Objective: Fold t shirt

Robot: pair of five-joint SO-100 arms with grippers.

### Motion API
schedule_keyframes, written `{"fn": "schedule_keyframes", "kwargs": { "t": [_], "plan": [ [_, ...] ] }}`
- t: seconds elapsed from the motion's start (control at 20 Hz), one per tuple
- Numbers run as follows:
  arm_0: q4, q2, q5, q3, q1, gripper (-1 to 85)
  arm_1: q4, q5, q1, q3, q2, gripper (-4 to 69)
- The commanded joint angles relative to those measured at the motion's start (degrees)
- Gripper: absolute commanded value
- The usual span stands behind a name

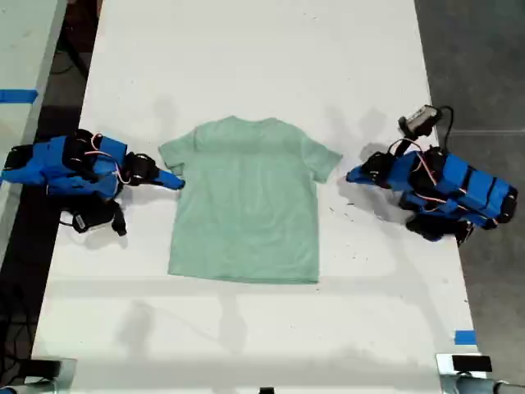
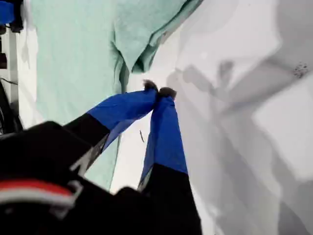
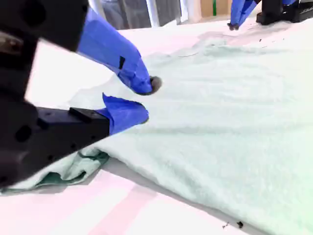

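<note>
The t shirt (image 1: 244, 201) lies flat on the white bench (image 1: 246, 66), my first pincer (image 2: 159, 91) clenched beside one sleeve, my second pincer (image 3: 146, 100) released at the other.

**Table free above and below; both sides crowded**

The bare table (image 1: 246, 49) runs free across the exterior view's top and bottom. At the t shirt (image 1: 244, 201), my second gripper (image 1: 175, 183) blocks the left edge. My first gripper (image 1: 353, 175) leaves a narrow gap beside the right sleeve.
</note>
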Motion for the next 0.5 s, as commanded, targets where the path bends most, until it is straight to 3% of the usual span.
{"fn": "schedule_keyframes", "kwargs": {
  "t": [0.0, 0.1, 0.15, 0.3, 0.4, 0.45],
  "plan": [
    [-0.5, 0.4, 0.4, 0.3, -0.6, 5.2, 0.0, 0.5, 0.5, 3.3, 0.6, 1.2],
    [-0.5, 0.4, 0.4, 0.3, -0.6, 5.2, -0.1, 1.6, 0.0, 1.9, 0.6, 1.3],
    [-0.5, 0.4, 0.4, 0.3, -0.6, 5.2, -1.2, -2.9, 0.3, 0.1, 0.4, 1.2],
    [-0.5, 0.4, 0.4, 0.3, -0.6, 5.2, -3.3, -6.9, 3.4, -8.0, -11.6, 1.2],
    [-0.5, 0.4, 0.4, 0.3, -0.6, 5.3, -4.0, -10.8, 6.9, -16.0, -21.3, 7.4],
    [-0.5, 0.4, 0.4, 0.3, -0.6, 5.3, -5.2, -13.3, 8.9, -19.3, -25.2, 15.0]
  ]
}}
